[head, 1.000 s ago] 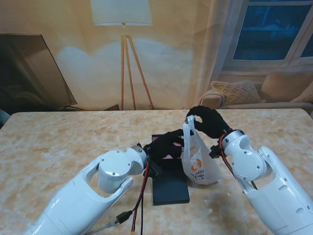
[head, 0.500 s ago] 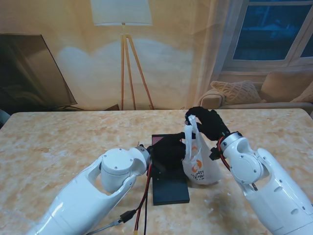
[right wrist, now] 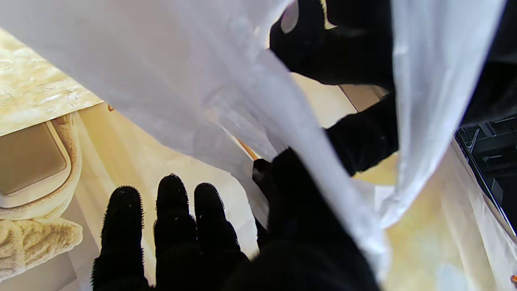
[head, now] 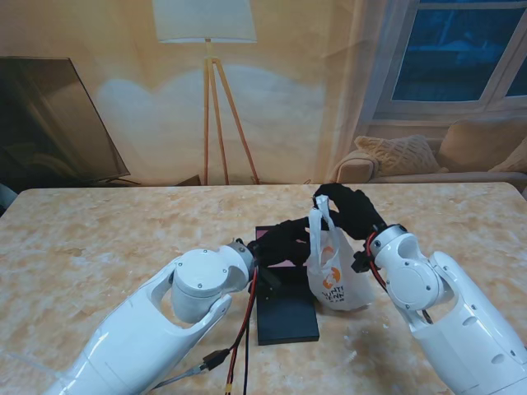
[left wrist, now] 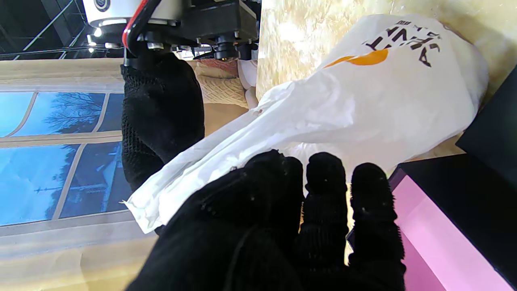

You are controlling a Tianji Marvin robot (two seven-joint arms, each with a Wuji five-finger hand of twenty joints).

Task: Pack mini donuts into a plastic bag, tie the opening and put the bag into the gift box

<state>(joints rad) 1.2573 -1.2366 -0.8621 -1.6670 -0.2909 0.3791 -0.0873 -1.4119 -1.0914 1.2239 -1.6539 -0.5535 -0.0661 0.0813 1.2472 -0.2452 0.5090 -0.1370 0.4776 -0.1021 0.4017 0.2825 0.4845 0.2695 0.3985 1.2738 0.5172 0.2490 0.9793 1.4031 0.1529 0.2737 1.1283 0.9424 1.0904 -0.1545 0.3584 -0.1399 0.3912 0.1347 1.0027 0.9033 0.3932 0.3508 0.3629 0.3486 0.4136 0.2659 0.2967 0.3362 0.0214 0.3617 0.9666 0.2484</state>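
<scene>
At table centre, just right of the gift box: bag neck held between two hands, tying step in hand.

Right hand: fingers pinched on the upper neck of the plastic bag, holding it upright. Left hand: fingers extended against the bag's neck lower down, touching it; whether it actually grips cannot be told. Plastic bag: white, orange mark and dark lettering, base resting on the table; body bulges, contents not visible, so donuts inside are presumed only. Gift box: black, pink interior showing, nothing seen in it; black lid flat on the table nearer to me, touching or just beside the box. Judged next: the left hand needs a firm hold on the neck to twist or knot it.
</scene>
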